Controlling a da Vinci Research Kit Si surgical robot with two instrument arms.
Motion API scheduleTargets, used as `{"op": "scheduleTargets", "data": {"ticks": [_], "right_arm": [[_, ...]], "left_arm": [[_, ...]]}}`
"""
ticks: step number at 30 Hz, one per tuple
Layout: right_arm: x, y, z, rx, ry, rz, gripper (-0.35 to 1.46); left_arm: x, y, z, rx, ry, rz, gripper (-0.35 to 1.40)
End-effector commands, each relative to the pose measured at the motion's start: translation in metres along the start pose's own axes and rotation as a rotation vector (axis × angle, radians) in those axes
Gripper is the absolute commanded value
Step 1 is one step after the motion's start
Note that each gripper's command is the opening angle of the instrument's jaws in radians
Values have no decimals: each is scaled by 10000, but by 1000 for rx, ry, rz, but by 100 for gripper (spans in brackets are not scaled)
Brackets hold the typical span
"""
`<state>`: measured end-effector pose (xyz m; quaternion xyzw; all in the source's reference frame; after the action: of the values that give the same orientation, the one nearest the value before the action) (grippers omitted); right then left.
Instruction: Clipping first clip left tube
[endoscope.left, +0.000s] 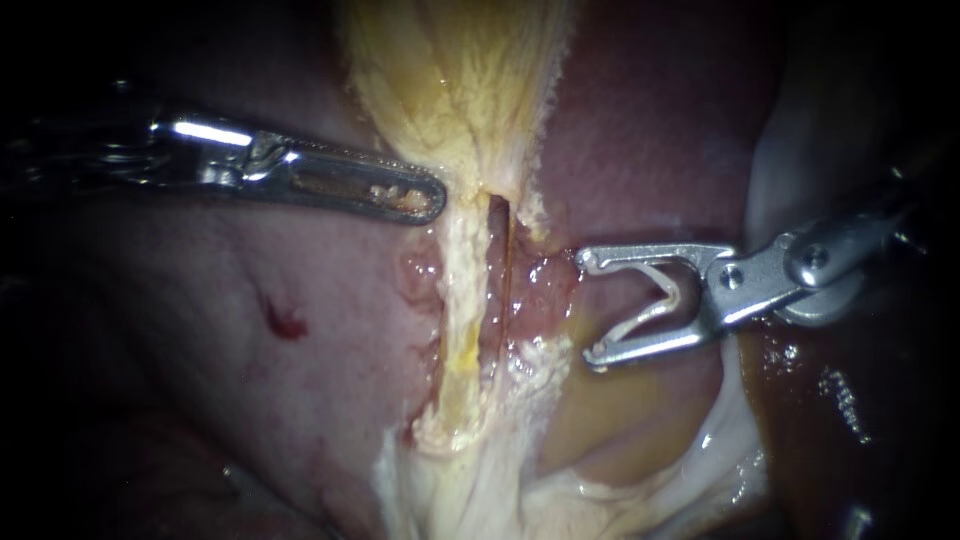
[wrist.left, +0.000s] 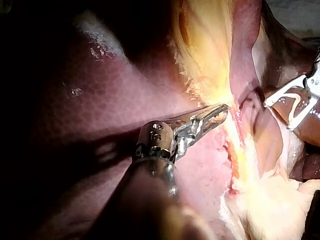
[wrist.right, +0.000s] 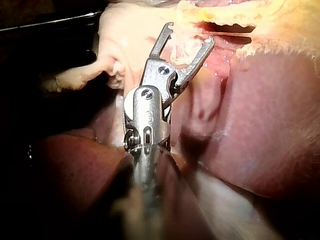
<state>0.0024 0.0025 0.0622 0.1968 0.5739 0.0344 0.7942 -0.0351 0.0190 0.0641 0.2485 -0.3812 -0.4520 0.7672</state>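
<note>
Liver as backdrop | left instrument clamped on the gallbladder edge | left tube bare, mid-scene | right instrument near it, not around it, jaws wide, carrying a clip | risk: reaching across may catch neighbouring tissue too | left wrist view also shows the clamped tip's bite.

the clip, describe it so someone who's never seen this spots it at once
Start at the pale yellow tube down the middle of the endoscope view, then go right to the right instrument's tool. The clip is the whitish V held between its grey metal jaws, open towards the tube.
</note>
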Motion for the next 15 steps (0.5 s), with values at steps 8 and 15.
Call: {"op": "scheduleTargets", "data": {"ticks": [8, 15], "right_arm": [[0, 0, 0, 0, 0, 0, 50], [0, 0, 0, 0, 0, 0, 50]], "left_arm": [[-3, -7, -20, 10, 5, -3, -35], [-12, -13, -56, 7, 3, -9, -35]]}}
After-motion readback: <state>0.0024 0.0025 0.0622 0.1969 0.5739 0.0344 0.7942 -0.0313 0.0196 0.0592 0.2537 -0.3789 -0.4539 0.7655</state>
